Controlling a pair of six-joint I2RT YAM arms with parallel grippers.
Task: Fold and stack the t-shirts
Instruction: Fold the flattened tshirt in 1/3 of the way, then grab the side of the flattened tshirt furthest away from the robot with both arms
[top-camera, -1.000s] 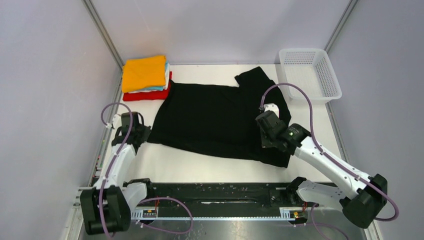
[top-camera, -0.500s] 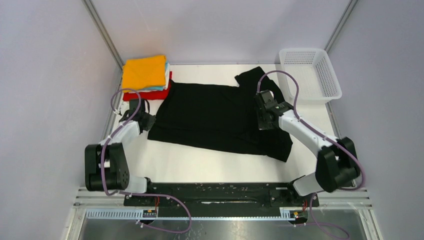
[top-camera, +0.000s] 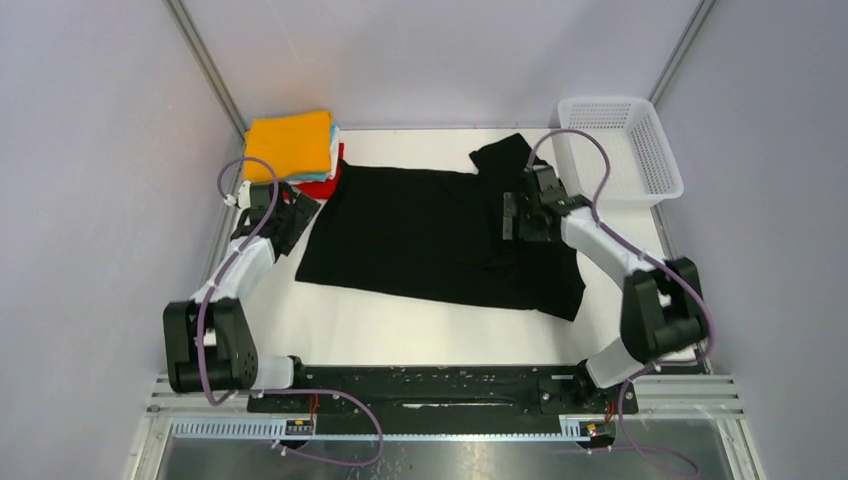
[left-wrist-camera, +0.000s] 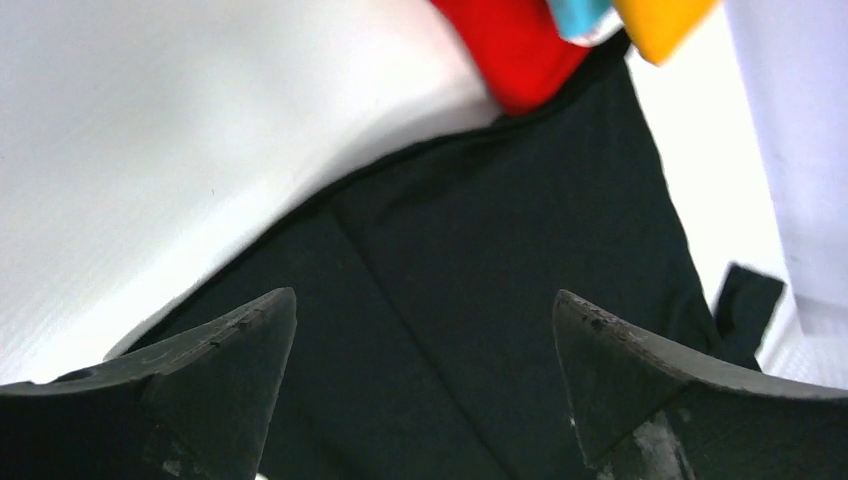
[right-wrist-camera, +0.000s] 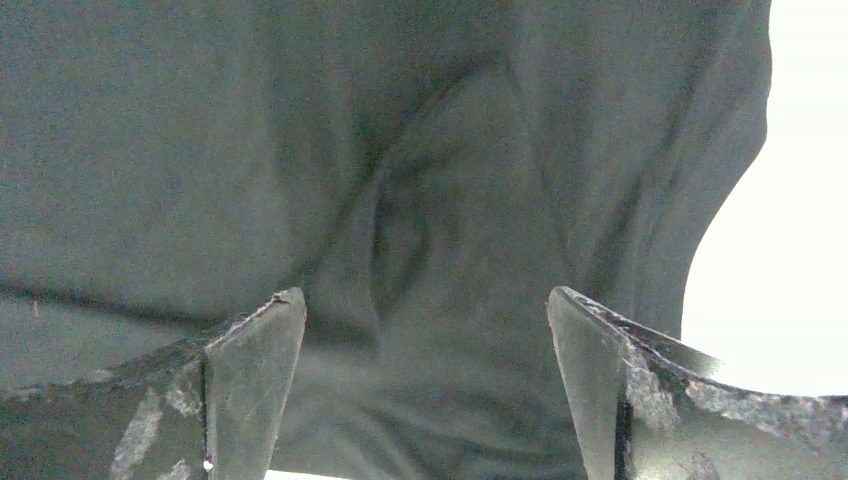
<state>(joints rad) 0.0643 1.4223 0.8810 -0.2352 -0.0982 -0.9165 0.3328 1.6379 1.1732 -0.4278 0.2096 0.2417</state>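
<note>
- My left end effector is hovering, fingers apart, over the black shirt's left edge, near the stack.
- My right end effector is gaping above its wrinkled right side, near the basket.
- The shirt is lying spread on the table, with white surface showing along its near edge.

The spread t-shirt lies across the middle of the desk. The stack of folded t-shirts sits in the far left corner, just beside the shirt's far left end. The basket stands in the far right corner. The left gripper hovers between stack and shirt, and the right gripper is over the shirt's right side.
</note>
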